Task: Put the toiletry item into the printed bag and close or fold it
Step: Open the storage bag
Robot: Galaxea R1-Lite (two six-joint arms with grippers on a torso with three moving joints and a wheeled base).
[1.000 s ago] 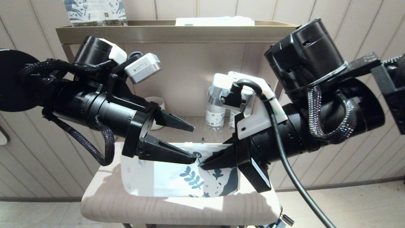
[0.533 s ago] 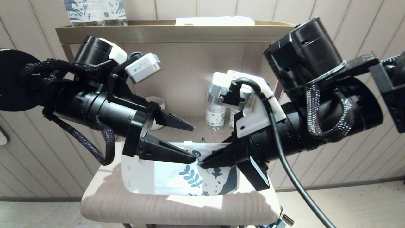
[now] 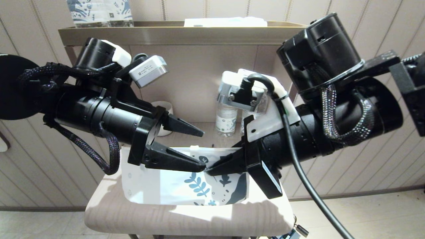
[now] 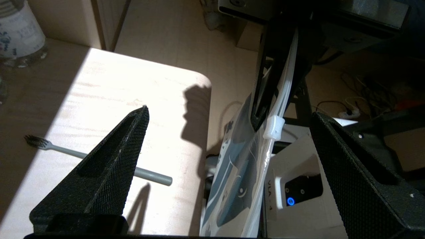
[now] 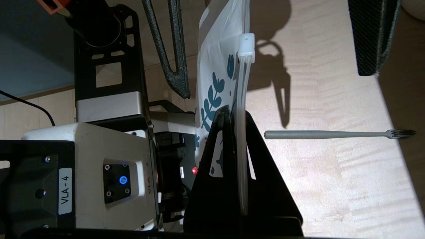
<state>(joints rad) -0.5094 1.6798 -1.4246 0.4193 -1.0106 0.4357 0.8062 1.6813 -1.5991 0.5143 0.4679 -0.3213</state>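
The printed bag [image 3: 172, 189] hangs upright over the small table, with blue leaves showing on its front. My right gripper [image 3: 207, 172] is shut on its top edge, as the right wrist view shows at the gripper [image 5: 237, 111]. The white zip slider [image 3: 195, 148] sits on that edge, just beyond the right fingertips. My left gripper [image 3: 204, 151] is open and straddles the bag's top edge, one finger on each side; in the left wrist view the slider [image 4: 274, 127] lies between them. The toothbrush [image 5: 332, 134] lies flat on the tabletop behind the bag, and the left wrist view also shows the toothbrush [image 4: 152, 176]. The head view hides all but its dark head end.
Water bottles [image 3: 225, 119] and a white cup [image 3: 165, 108] stand at the back of the table [image 3: 186, 222]. Above is a shelf [image 3: 186, 33] carrying upright blue-and-white packs [image 3: 99, 11] and a flat white item [image 3: 225, 22]. The table's front edge is rounded, and floor lies beyond it.
The right gripper has carried the bag slightly left and up, so the slider sits a little further left. The left gripper stays open and has barely shifted.
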